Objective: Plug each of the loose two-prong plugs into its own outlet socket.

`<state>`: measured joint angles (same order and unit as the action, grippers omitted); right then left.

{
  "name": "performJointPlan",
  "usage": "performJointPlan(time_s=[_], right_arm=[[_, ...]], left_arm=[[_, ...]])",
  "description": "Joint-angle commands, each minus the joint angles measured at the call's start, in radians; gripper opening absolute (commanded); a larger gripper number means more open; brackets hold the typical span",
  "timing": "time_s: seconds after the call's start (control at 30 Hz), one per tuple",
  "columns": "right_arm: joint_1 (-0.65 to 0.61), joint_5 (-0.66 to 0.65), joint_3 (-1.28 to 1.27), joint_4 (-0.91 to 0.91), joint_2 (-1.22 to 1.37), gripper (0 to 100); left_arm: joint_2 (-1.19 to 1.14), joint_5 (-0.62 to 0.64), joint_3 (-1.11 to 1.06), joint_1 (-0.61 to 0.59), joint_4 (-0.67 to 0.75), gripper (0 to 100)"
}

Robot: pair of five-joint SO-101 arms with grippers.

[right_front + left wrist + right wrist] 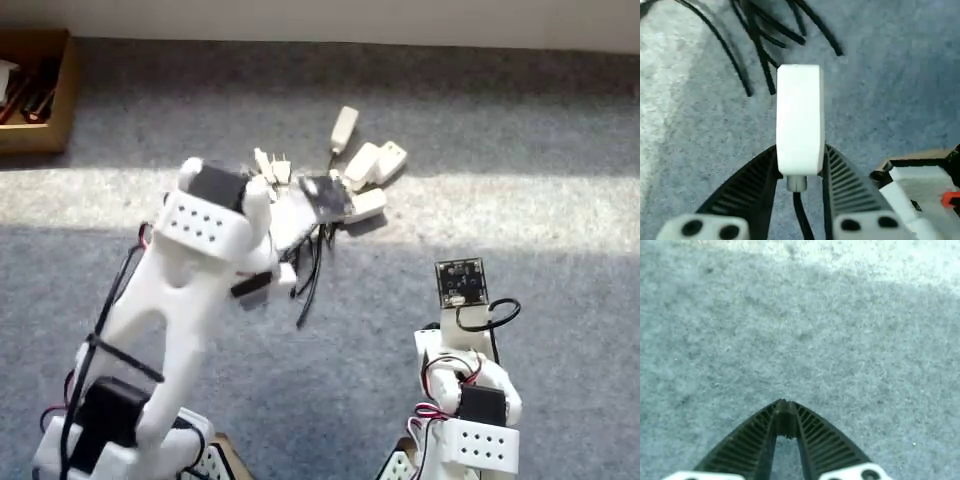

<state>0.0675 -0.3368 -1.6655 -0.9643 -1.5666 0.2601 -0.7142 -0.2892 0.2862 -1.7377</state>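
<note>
Our left gripper (800,152) clamped on a white outlet socket held over grey carpet (890,100), black cords (755,45) lying just beyond, our right gripper (785,412) pressed closed above the carpet.

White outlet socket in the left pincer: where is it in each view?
High view: white outlet socket upper middle, at the left arm's tip.
Left wrist view: centre, clamped in the left pincer.
Right wrist view: grey carpet beneath the right pincer.
Shared landmark: black cables beside the socket.
</note>
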Motion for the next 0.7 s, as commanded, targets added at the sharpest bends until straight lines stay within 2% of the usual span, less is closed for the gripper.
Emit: performJointPlan(time_s=[0.0, 0.23, 0.33, 0.4, 0.53, 0.67], right_arm=[[-0.012, -0.002, -0.054, 0.033, -0.007, 0.9], [-0.012, -0.002, -0.054, 0.033, -0.007, 0.9], [-0.012, -0.002, -0.054, 0.033, -0.007, 0.9], [-0.012, -0.002, -0.054, 0.033, -0.007, 0.9], [-0.012, -0.002, -0.054, 0.033, -0.007, 0.9], [-0.012, -0.002, -0.054, 0.033, -0.007, 0.9]], left_arm=[[0.223, -0.115, -0.320, 0.054, 0.072, 0], [0.458, -0.212, -0.673, 0.059, 0.245, 0], [0.568, -0.207, -0.806, 0.110, 0.334, 0], [0.647, -0.138, -0.860, 0.162, 0.382, 0], [0.785, 0.087, -0.895, 0.280, 0.445, 1], [0.843, 0.143, -0.898, 0.323, 0.459, 6]])
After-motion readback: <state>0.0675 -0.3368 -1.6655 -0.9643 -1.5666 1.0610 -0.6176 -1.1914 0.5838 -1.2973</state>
